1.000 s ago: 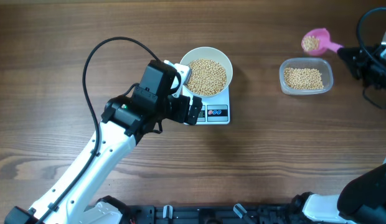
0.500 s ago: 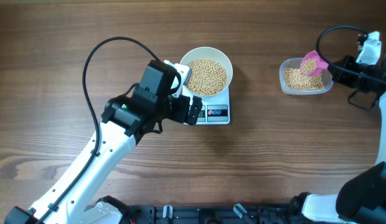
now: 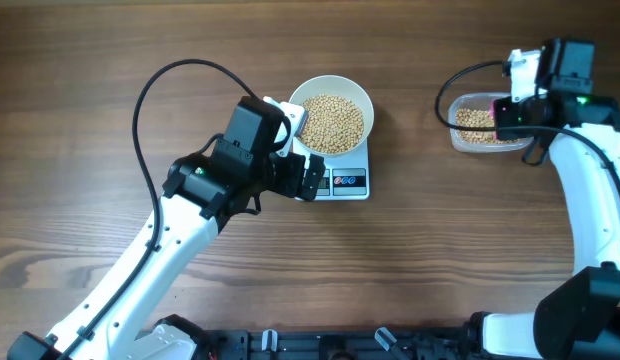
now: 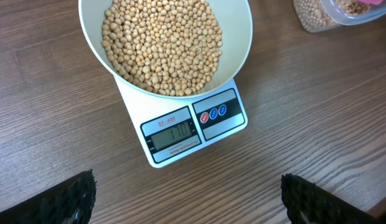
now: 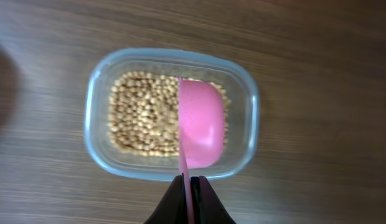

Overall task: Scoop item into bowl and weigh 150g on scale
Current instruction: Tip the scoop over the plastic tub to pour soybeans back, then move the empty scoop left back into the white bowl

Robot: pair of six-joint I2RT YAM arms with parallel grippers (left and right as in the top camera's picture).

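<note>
Right gripper: clamped fully shut on the thin handle of a pink scoop. Holds the scoop out ahead of the fingertips, over a clear plastic tub. Covers, from the wrist view, the right part of the tan beans lying in that tub; cannot tell whether scoop and beans touch. From overhead, hangs above the tub near the right end of the wooden table, well apart from the scale.

Left gripper: spread wide open, gripping nothing, with only bare wood between the two dark fingertips. Points toward a flat white scale just ahead. On the scale, a round white bowl, upright and covering most of the platform. In the bowl, more beans heaped well up the sides. Along the scale's near edge, clear of the bowl, a grey display with a red and two blue buttons just beside it; digits lit but too blurred to read with certainty.
</note>
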